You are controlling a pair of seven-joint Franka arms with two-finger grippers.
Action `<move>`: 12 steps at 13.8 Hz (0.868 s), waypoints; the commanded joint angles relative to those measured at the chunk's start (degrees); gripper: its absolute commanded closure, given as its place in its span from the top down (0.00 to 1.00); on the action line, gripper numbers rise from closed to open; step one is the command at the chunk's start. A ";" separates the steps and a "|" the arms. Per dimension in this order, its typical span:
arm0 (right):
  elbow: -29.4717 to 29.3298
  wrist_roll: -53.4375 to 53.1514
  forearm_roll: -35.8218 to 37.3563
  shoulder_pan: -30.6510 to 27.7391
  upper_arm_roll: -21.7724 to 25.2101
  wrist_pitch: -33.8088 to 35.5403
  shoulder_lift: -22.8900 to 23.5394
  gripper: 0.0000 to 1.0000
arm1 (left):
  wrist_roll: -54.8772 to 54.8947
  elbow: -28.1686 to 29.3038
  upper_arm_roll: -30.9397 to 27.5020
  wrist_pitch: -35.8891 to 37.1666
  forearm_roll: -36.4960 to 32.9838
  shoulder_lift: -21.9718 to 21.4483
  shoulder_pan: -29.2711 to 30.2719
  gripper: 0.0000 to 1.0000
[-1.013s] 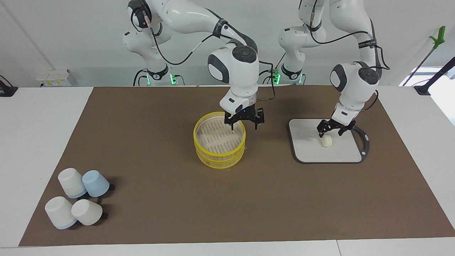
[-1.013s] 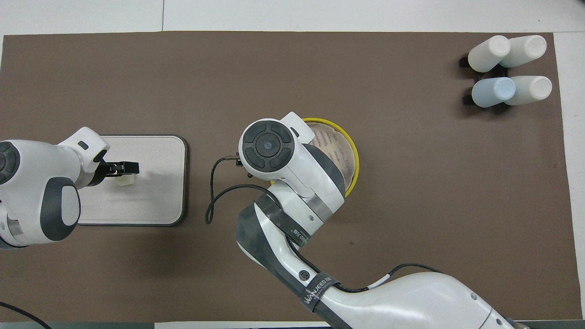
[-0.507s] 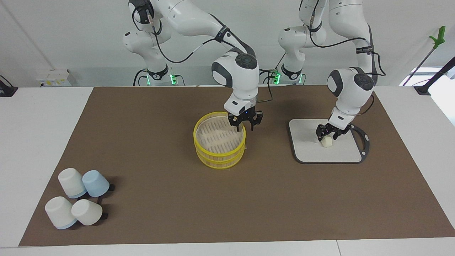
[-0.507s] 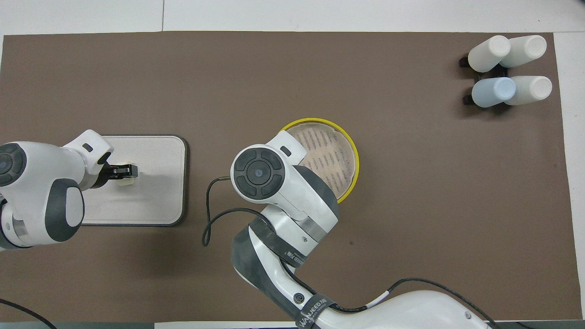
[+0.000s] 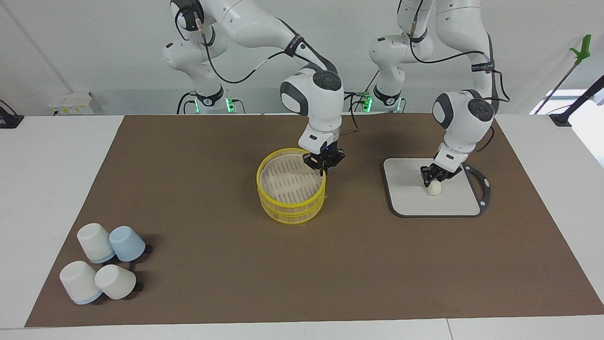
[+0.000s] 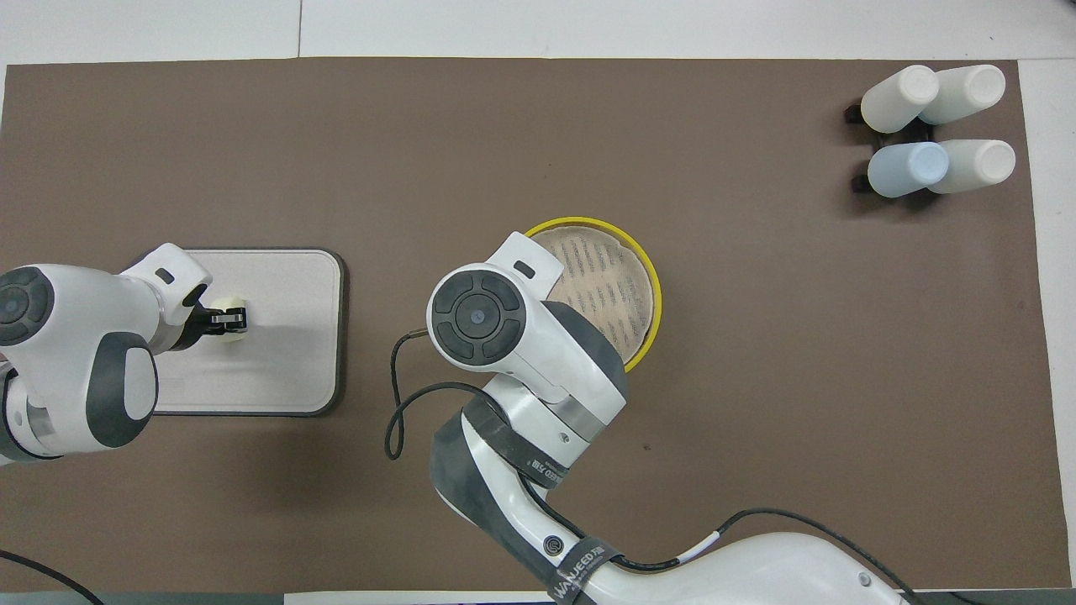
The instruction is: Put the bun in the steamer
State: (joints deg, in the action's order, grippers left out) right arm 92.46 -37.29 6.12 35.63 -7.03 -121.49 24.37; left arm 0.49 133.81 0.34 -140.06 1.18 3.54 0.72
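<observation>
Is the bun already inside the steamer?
No: the bun lies on the grey board at the left gripper, while the steamer holds nothing.

Matt brown cloth-like mat (image 5: 226, 283) over smooth white tabletop (image 5: 47, 189). Woven bamboo steamer (image 5: 291, 190), slatted tan base, glossy yellow rims. Soft, matt, dough-like bun (image 5: 433, 188). Pale matt board (image 5: 415, 198) edged in dark rubbery grey. Smooth matt plastic cups (image 5: 101, 269). Glossy white plastic arm shells (image 5: 321, 101), black fingers.
</observation>
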 commanded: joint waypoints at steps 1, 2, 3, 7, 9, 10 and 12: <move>-7.17 1.17 1.79 -1.52 -0.26 11.41 -0.64 0.00 | -0.40 -2.04 0.01 2.93 0.67 -0.46 -0.28 0.30; -9.21 1.69 1.79 -1.96 -0.26 13.97 -0.90 0.00 | -0.31 -3.71 0.01 5.04 0.76 -0.55 -0.28 0.30; -10.01 3.70 1.79 -3.10 -0.18 15.65 -1.33 0.00 | -0.40 -5.73 0.18 7.50 0.76 -0.64 -0.28 0.30; -9.50 18.89 0.39 -13.89 -0.26 25.31 -8.35 0.00 | -13.53 -22.40 0.54 22.33 3.22 0.24 -7.98 0.30; -8.36 24.60 -0.75 -19.95 -0.26 30.23 -11.34 0.00 | -26.00 -31.54 0.53 27.89 3.22 3.74 -15.10 0.30; -6.17 29.59 -2.50 -23.81 -0.26 31.56 -13.36 0.00 | -31.72 -34.55 0.62 28.35 3.30 5.06 -19.14 0.30; -2.04 39.61 -4.00 -31.45 -0.18 31.75 -16.62 0.00 | -40.87 -35.54 0.53 25.73 3.39 6.03 -26.96 0.30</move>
State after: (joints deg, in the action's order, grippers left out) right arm 84.27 -5.72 3.98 10.85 -6.31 -89.36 12.32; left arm -32.92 102.19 2.09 -114.16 3.96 5.59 -19.72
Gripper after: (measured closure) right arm 0.907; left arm 0.696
